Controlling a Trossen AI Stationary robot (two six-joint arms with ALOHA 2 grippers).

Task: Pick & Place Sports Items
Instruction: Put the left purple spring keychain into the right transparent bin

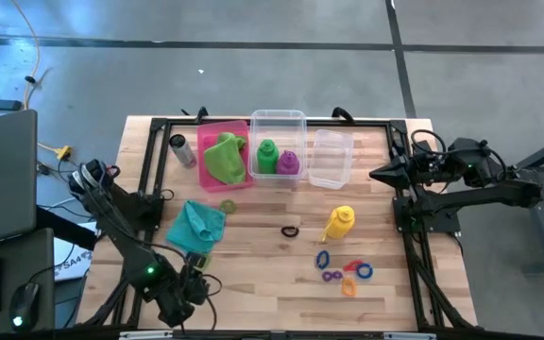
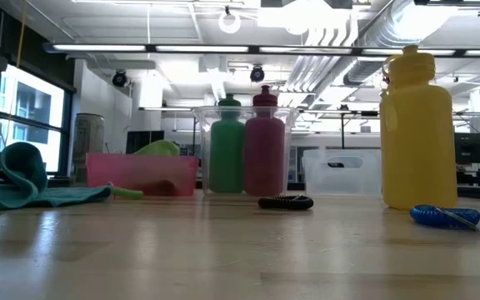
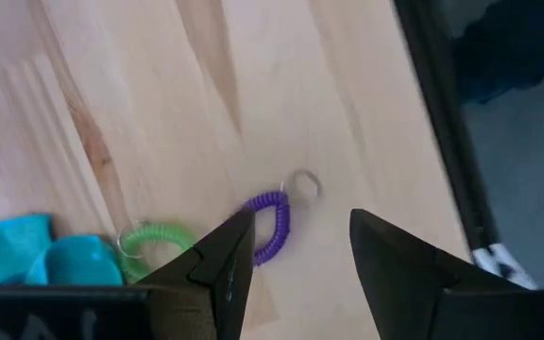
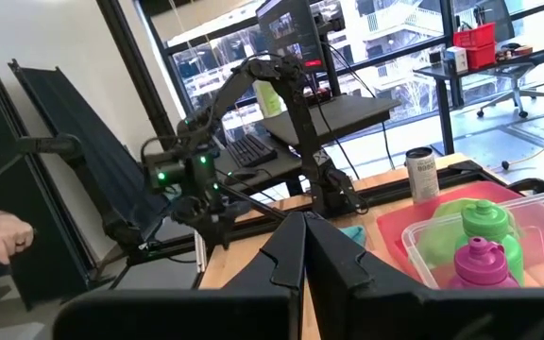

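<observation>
Left end effector [image 3: 296, 250] open, empty, poised over purple ring [image 3: 274, 225] near teal cloth [image 1: 196, 225] — reach step. Next, likely: descend, straddle ring, close. Right end effector [image 4: 305, 247] closed, parked.

Bright, even overhead light from ceiling strips above yellow bottle [image 2: 417, 129] in low view. Soft short shadows on surface [image 1: 263, 264]. Windows behind left arm glare white. Left gripper [image 3: 300, 247] fingers dark, slightly blurred; floor beyond surface soft.
</observation>
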